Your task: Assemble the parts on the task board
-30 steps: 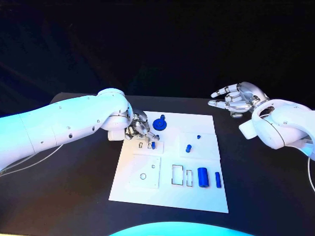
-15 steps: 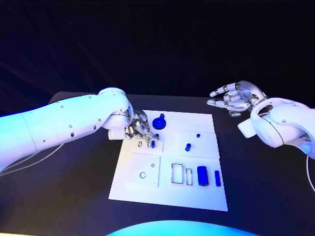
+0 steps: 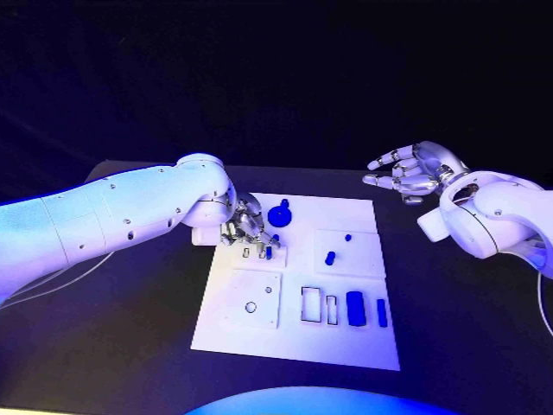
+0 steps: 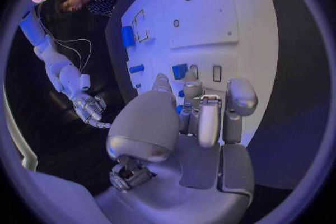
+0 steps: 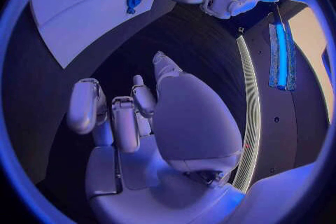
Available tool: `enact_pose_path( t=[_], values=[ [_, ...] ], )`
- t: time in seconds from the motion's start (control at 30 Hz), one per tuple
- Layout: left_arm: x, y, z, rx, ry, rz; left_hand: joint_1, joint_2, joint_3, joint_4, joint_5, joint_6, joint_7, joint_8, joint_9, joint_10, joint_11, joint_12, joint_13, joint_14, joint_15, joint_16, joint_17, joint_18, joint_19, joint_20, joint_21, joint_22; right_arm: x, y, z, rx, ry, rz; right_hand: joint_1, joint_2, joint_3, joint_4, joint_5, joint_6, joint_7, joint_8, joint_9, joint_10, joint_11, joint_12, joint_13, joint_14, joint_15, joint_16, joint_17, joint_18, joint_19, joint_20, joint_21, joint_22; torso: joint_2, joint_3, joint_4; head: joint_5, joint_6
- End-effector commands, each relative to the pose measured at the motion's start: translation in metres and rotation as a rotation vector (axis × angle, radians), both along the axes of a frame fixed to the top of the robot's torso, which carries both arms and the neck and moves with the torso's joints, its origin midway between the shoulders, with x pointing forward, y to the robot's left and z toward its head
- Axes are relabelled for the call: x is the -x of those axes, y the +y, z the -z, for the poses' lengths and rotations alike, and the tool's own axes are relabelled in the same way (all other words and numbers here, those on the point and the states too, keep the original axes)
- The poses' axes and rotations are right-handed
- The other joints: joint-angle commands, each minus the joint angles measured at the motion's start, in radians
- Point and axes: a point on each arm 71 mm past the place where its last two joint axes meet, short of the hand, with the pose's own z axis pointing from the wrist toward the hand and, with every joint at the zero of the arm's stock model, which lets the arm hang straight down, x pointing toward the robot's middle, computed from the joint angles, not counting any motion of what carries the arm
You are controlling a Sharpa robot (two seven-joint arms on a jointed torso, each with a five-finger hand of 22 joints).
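Head view, left robot hand hovering over blue part at task board edge, right robot hand spread over bare table.

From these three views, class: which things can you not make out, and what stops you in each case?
- Left hand, head view: its own fingers hide whether it holds a blue part.
- The same hand's fingertips, left wrist view: bunched over the board; contact unclear.
- Small parts on the board: too small to tell their fine detail.
- Right hand: fingers apart, off the board; the palm faces away in the head view.

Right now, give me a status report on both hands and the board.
Left hand hovering over a blue part at task board. Right hand open, off-board. Nothing obstructing.
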Motion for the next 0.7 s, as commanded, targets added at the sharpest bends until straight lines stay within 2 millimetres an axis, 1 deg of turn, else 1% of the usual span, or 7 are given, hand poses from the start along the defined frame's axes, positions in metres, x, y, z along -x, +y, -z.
enact_pose_path(
  t=[0.03,0.27,0.37,0.53,0.6,0.7],
  values=[
    [0.0015,-0.0029,0.0005,0.003,0.018,0.021,0.01,0.001,-0.005,0.001,0.006,0.009,0.0,-0.005,0.001,0.006,-0.005,0.001,0.001,0.075,-0.004,0.006,0.188,-0.009,0.006,0.001,0.004,0.001,0.0,0.0025,0.0007,0.009,0.001,-0.022,-0.009,-0.001,-0.007,0.0,0.002,-0.008,-0.002,0.005,-0.001,-0.008,0.0,-0.003,-0.001,0.053,0.006,-0.004,0.059,0.012,-0.007,0.001,-0.003,0.015,0.001,0.0007,0.0005,-0.001,-0.001],
    [0.002,-0.0036,0.0009,0.002,0.022,0.026,0.022,0.004,-0.007,0.0,0.007,0.017,-0.003,-0.004,0.004,0.011,-0.007,0.002,0.004,0.075,-0.006,0.007,0.19,-0.009,0.005,0.0,0.006,0.003,-0.0006,0.0034,0.0022,0.01,0.003,-0.024,-0.009,0.0,-0.007,0.0,0.002,-0.007,-0.002,0.005,-0.001,-0.008,0.0,-0.004,-0.001,0.052,0.006,-0.004,0.058,0.012,-0.009,0.001,-0.006,0.013,0.001,0.0018,0.0016,0.001,-0.005],
    [0.0021,-0.0038,0.0011,0.002,0.023,0.027,0.033,0.008,-0.007,0.0,0.008,0.021,-0.005,-0.005,0.005,0.013,-0.009,0.002,0.006,0.076,-0.007,0.008,0.191,-0.009,0.006,-0.001,0.008,0.006,-0.0007,0.0035,0.0024,0.01,0.003,-0.023,-0.009,0.0,-0.007,0.0,0.002,-0.007,-0.002,0.005,-0.001,-0.008,0.0,-0.004,-0.001,0.052,0.006,-0.004,0.058,0.012,-0.009,0.001,-0.006,0.013,0.0,0.0006,0.0007,0.001,-0.007],
    [0.002,-0.0045,0.0016,0.001,0.024,0.029,0.05,0.015,-0.006,-0.001,0.009,0.023,-0.007,-0.007,0.006,0.016,-0.012,0.001,0.006,0.076,-0.009,0.008,0.193,-0.009,0.005,-0.002,0.01,0.007,-0.0008,0.0037,0.0025,0.01,0.002,-0.023,-0.009,0.0,-0.007,0.0,0.002,-0.007,-0.002,0.005,-0.001,-0.008,0.0,-0.004,-0.001,0.052,0.006,-0.004,0.058,0.012,-0.009,0.001,-0.006,0.013,0.001,0.0004,-0.0002,0.001,-0.009],
    [0.0018,-0.0046,0.0017,0.0,0.023,0.027,0.07,0.027,-0.001,0.0,0.01,0.026,-0.01,-0.011,0.007,0.019,-0.014,0.001,0.008,0.077,-0.011,0.009,0.193,-0.01,0.006,-0.003,0.013,0.011,-0.0007,0.0038,0.0025,0.01,0.002,-0.023,-0.009,0.0,-0.007,0.0,0.002,-0.007,-0.002,0.005,-0.001,-0.008,0.0,-0.004,-0.001,0.052,0.006,-0.004,0.058,0.012,-0.009,0.001,-0.006,0.013,0.001,0.0006,-0.0003,0.001,-0.009],
    [0.0017,-0.0048,0.002,-0.003,0.022,0.026,0.082,0.032,0.003,-0.001,0.009,0.028,-0.011,-0.013,0.008,0.02,-0.015,0.0,0.008,0.077,-0.013,0.009,0.194,-0.01,0.005,-0.004,0.014,0.012,-0.0006,0.0039,0.0026,0.01,0.003,-0.024,-0.009,0.0,-0.007,0.0,0.002,-0.007,-0.002,0.005,-0.001,-0.008,0.0,-0.004,-0.001,0.052,0.006,-0.004,0.058,0.012,-0.009,0.001,-0.006,0.013,0.001,0.0007,-0.0005,0.0,-0.011]
  ],
)
